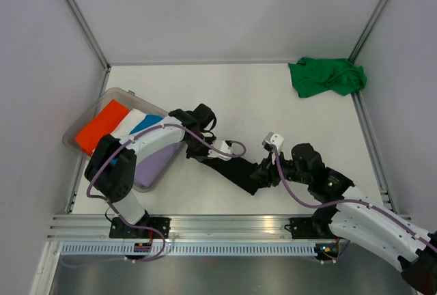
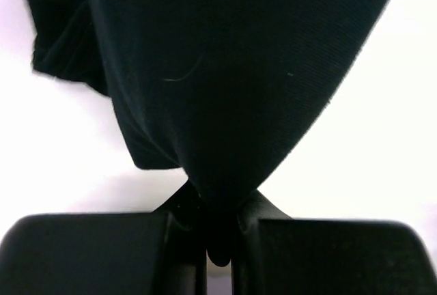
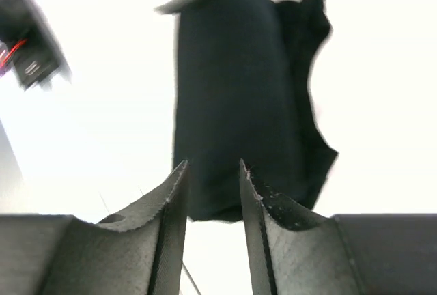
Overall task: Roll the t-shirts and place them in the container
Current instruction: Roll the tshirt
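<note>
Top view: black t-shirt (image 1: 229, 171) lay bunched in a diagonal strip at lower centre of the bench (image 1: 225, 97), between left tool (image 1: 205, 151) and right tool (image 1: 263, 172). Green t-shirt (image 1: 326, 76) sat crumpled at upper right, well apart. Bin (image 1: 126, 91) of folded cloths at left.

Left wrist view: left tool (image 2: 218, 230) was pressed together, pinching a gathered fold of the black fabric, which fanned out up the frame.

Right wrist view: right tool (image 3: 212, 179) was spread partway with nothing between its fingers, black shirt just beyond the tips.

Judgement: shirt looked light and limp, likely to sag and slide. Best taken at hem or shoulder corners to spread flat before rolling.
</note>
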Action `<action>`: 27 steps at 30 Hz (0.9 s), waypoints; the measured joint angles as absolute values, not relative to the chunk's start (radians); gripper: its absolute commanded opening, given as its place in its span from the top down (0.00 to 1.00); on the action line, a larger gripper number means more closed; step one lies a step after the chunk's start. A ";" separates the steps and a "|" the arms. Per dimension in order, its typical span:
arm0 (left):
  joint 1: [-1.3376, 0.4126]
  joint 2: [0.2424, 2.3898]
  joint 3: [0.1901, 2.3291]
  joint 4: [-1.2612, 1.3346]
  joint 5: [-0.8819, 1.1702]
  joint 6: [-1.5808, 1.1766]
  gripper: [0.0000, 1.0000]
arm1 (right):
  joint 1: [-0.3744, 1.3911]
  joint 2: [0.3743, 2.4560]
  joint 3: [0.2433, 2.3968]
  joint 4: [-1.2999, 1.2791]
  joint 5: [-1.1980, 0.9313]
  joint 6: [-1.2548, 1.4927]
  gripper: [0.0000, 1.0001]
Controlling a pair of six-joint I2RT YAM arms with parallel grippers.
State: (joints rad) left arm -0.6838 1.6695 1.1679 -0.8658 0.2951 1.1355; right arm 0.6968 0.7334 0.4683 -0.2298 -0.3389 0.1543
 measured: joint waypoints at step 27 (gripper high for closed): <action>-0.617 1.722 1.195 -1.088 0.356 1.137 0.98 | 1.077 0.900 0.509 -0.238 0.080 -0.204 0.35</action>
